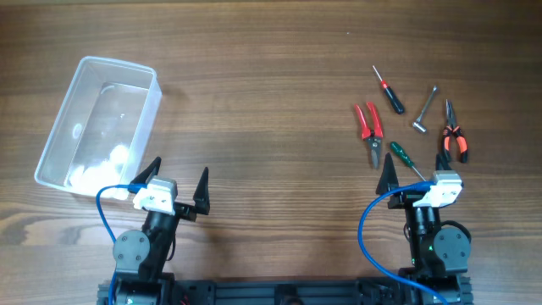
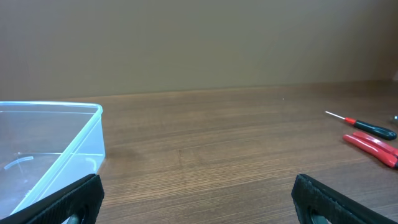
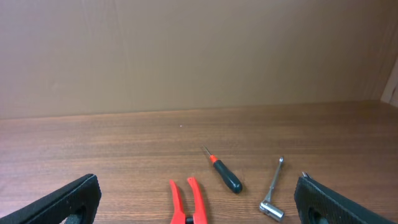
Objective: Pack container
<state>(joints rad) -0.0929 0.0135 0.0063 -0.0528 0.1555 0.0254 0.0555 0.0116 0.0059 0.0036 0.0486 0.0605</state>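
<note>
The clear plastic container lies at the left of the table, tilted, with nothing inside; its corner shows in the left wrist view. My left gripper is open and empty just below it. Tools lie at the right: red-handled pruning shears, a black-and-red screwdriver, a green screwdriver, a small silver wrench, and orange-black pliers. My right gripper is open and empty just below them.
The table is brown wood. Blue cables loop by both arm bases at the front edge. In the left wrist view the black-and-red screwdriver and red pruning shears show far right.
</note>
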